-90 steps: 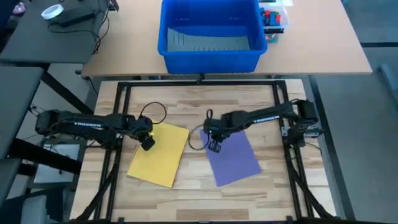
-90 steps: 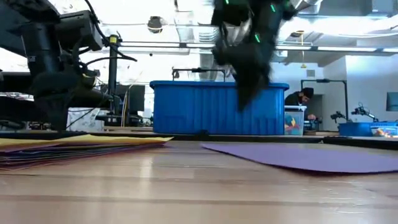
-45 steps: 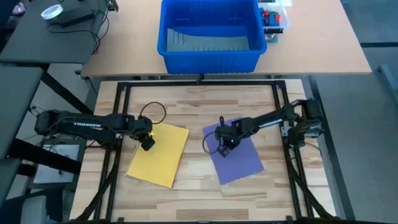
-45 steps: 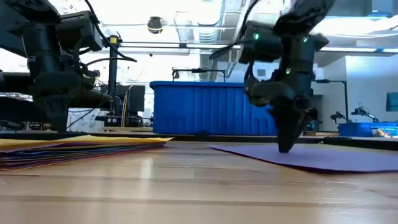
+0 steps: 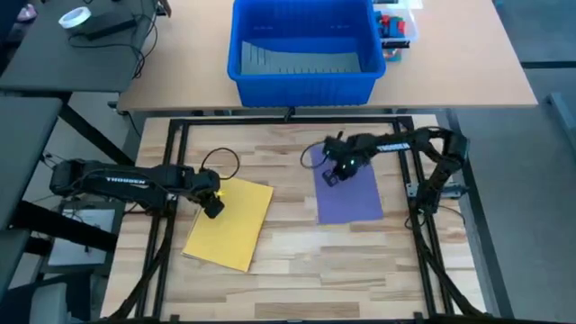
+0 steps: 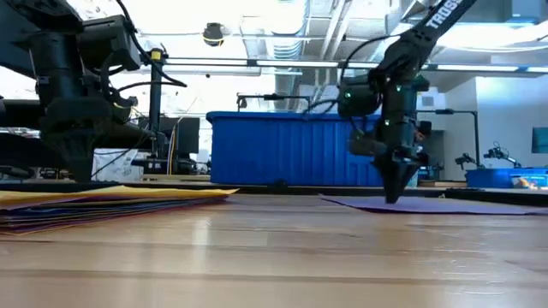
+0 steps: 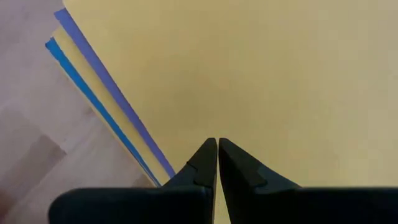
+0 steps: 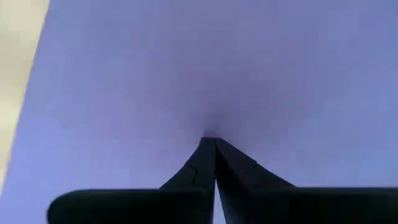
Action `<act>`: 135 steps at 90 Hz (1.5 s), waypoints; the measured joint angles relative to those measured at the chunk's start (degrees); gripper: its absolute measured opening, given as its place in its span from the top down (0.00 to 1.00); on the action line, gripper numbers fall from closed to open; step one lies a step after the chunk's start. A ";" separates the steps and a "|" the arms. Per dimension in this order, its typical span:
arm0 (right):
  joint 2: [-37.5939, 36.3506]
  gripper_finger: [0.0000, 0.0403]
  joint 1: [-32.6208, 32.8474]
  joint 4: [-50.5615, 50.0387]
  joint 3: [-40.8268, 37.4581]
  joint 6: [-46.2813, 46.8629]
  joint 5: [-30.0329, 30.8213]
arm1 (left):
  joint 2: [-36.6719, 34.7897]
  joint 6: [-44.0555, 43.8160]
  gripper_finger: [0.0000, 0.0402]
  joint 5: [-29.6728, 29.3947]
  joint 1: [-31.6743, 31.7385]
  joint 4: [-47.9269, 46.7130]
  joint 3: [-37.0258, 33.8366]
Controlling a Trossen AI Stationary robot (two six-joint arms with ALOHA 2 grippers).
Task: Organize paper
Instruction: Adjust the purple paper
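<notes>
Blue plastic bin, largest item, on the far side table beyond the work frame, holding no coloured sheets that I can see. Light wood slatted tabletop. Yellow-topped paper stack, left half, blue and purple edges peeping out beneath; left gripper pressed tip-down on its far-left corner, fingers shut together, nothing between them. Single purple sheet, right of centre, lying flat, long axis running away from the arms toward the bin; right gripper planted on its far-left corner, fingers closed to a point. Stack lies well left of that sheet; right arm nearer, likely to drag it.
</notes>
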 joint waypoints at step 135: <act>-13.12 1.00 -8.36 1.94 -12.29 -13.54 3.68 | 0.02 2.17 1.00 -0.11 0.00 0.32 0.00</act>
